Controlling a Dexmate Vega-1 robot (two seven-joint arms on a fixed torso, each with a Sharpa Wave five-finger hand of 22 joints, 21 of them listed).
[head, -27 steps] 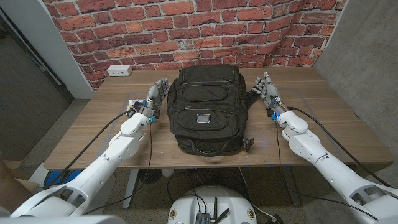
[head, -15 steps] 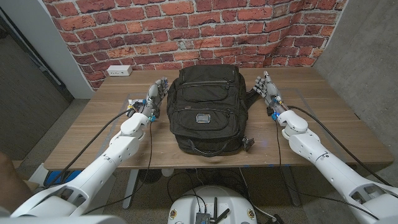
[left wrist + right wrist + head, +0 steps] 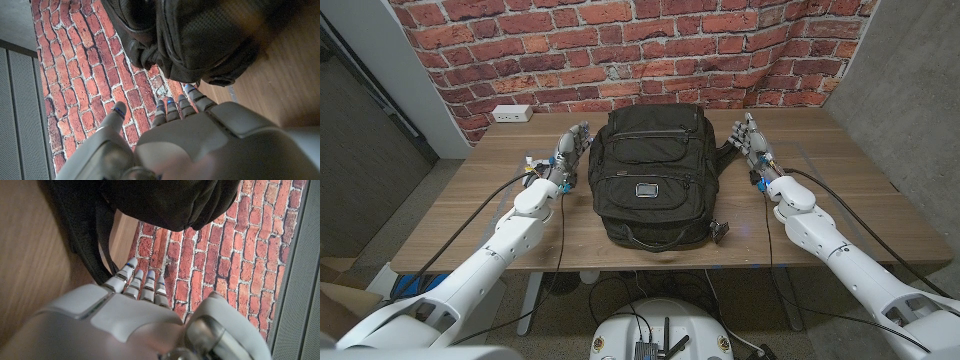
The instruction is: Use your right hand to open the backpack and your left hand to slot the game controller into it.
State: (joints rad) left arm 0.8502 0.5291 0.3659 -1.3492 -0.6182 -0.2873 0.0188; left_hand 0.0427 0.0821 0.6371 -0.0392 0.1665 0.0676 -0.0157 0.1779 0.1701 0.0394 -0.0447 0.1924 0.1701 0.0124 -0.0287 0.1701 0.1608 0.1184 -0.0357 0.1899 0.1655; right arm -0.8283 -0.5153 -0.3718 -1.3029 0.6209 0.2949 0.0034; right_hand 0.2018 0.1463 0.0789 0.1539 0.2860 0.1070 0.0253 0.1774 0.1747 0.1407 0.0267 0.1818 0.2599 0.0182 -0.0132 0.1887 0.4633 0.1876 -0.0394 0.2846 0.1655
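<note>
While the black backpack (image 3: 653,175) lies zipped shut in the middle of the tabletop (image 3: 860,205), both hands flank it with fingers spread, holding nothing: the left hand (image 3: 567,158) just beside its left flank, the right hand (image 3: 749,145) beside its right, near a strap (image 3: 95,240). Opening seems not yet begun. Next, the right hand must find a zipper pull. No game controller can be made out.
</note>
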